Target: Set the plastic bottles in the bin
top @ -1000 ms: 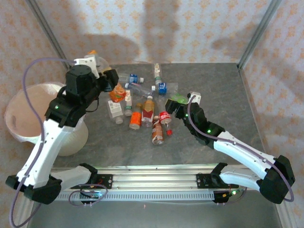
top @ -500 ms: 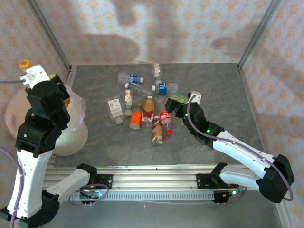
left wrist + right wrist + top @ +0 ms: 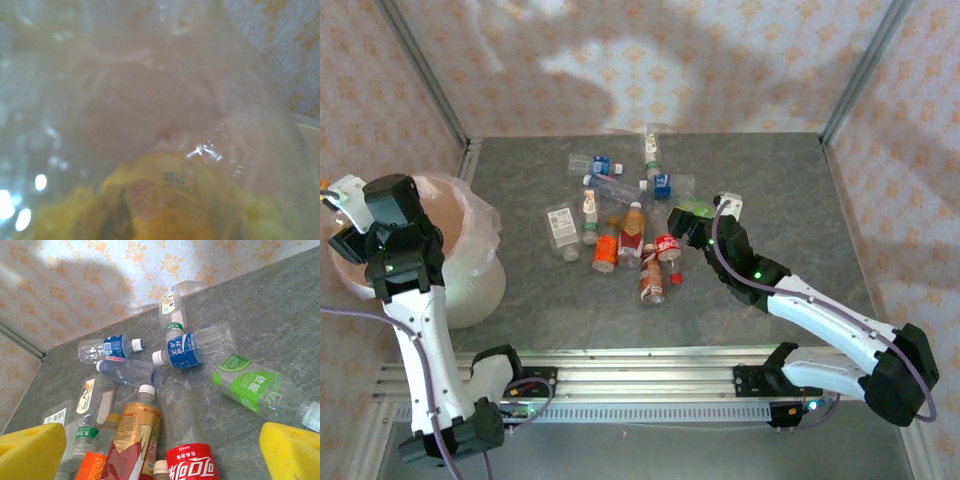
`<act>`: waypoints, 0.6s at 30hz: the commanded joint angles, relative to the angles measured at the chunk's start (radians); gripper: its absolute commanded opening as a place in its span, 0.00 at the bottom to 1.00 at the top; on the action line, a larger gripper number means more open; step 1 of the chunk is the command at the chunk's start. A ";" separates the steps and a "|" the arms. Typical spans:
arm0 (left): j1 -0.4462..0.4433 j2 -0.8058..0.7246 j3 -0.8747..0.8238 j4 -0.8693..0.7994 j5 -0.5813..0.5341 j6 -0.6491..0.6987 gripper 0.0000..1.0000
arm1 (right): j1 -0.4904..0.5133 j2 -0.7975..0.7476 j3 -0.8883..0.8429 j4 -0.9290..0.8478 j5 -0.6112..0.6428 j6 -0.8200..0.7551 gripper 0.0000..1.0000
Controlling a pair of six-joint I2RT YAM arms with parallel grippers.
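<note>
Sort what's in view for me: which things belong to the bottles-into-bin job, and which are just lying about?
Job:
bin with its liner
plastic bottles in the heap
yellow-labelled bottle, gripped over the liner

Lying about:
aluminium rail at the near edge

The left gripper (image 3: 344, 200) hides its jaws; the yellow-labelled bottle (image 3: 170, 195) before it is blurred; the red-labelled bottle (image 3: 190, 462) between the right gripper's (image 3: 160, 450) pads is cut off below
</note>
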State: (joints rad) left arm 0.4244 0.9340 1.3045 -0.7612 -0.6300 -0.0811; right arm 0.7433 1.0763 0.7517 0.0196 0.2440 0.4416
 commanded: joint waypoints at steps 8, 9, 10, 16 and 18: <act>0.034 0.059 -0.230 0.400 0.084 -0.043 0.54 | -0.004 -0.006 -0.009 -0.011 0.021 0.008 0.99; 0.039 0.063 -0.250 0.423 0.080 -0.047 0.54 | -0.004 -0.008 -0.013 -0.011 0.022 0.009 0.99; 0.044 0.066 -0.268 0.442 0.071 -0.053 0.55 | -0.004 -0.010 -0.016 -0.013 0.023 0.009 0.99; 0.091 0.081 -0.322 0.494 0.150 -0.126 0.60 | -0.004 -0.019 -0.031 -0.022 0.027 0.003 0.99; 0.092 0.082 -0.337 0.516 0.191 -0.147 0.64 | -0.004 -0.016 -0.032 -0.021 0.027 0.003 0.99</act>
State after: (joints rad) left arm 0.5106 1.0176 0.9859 -0.3313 -0.4946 -0.1677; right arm 0.7433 1.0760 0.7345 0.0143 0.2440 0.4454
